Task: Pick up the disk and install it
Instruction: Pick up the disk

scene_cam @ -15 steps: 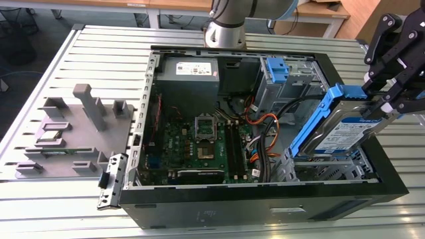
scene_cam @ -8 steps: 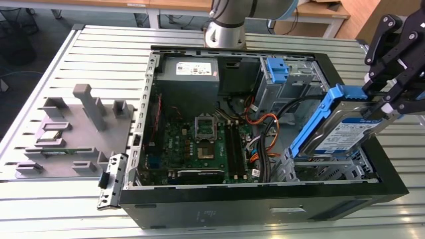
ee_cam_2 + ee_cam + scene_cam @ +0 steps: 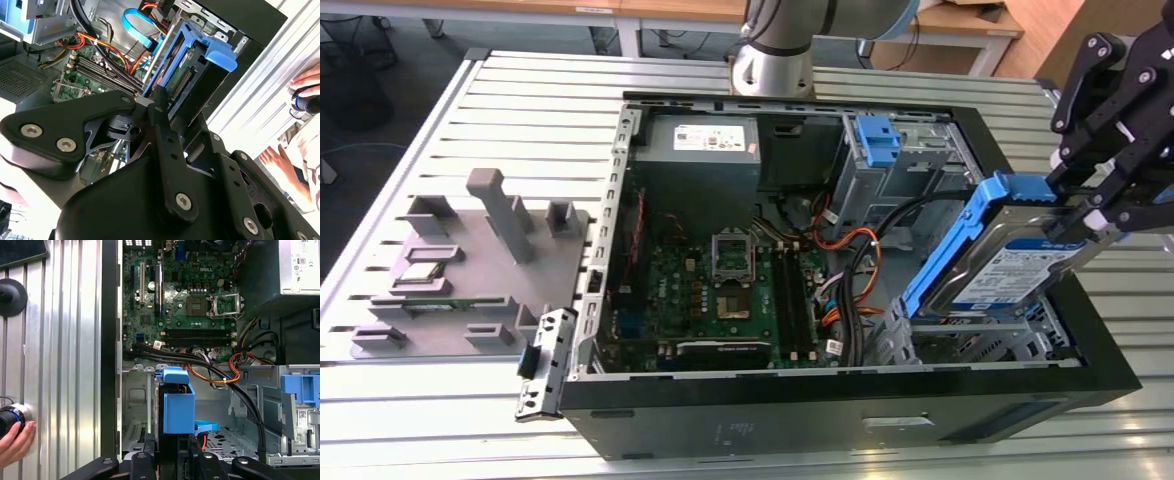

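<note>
At the exterior view's left, a grey fixture tray (image 3: 467, 260) is set on the slatted tabletop (image 3: 534, 100). At centre, the open computer case (image 3: 854, 400) is laid on its side, with the motherboard (image 3: 727, 270) exposed and the power supply (image 3: 714, 140) mounted at the far wall. A bare blue bracket (image 3: 877, 140) is seated in the far right bay. At the exterior view's right, the disk (image 3: 1001, 265) is held on edge, tilted, above the near right drive cage (image 3: 987, 345). The end effector (image 3: 1083, 205) is clamped on the disk's upper end
</note>
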Available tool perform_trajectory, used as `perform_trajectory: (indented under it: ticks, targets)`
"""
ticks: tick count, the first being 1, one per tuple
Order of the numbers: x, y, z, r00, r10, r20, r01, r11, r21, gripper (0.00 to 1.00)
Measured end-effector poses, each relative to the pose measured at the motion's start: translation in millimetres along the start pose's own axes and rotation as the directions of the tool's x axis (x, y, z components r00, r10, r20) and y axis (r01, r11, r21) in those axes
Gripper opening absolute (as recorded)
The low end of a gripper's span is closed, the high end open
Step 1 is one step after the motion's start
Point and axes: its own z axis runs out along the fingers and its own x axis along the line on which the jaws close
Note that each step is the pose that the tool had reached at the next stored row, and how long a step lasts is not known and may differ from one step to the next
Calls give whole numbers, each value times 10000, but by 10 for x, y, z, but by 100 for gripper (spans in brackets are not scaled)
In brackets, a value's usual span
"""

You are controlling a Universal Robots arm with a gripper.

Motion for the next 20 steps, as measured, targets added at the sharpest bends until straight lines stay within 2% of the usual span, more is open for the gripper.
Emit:
perform_trajectory:
  ticks: [5, 12, 20]
  targets:
    - [2, -2, 46, 10000, 0, -3, 0, 10000, 0, 35]
    - [3, -3, 69, 10000, -2, -1, 2, 10000, 0, 35]
    - [11, -9, 187, 10000, -37, -4, 37, 10000, -1, 35]
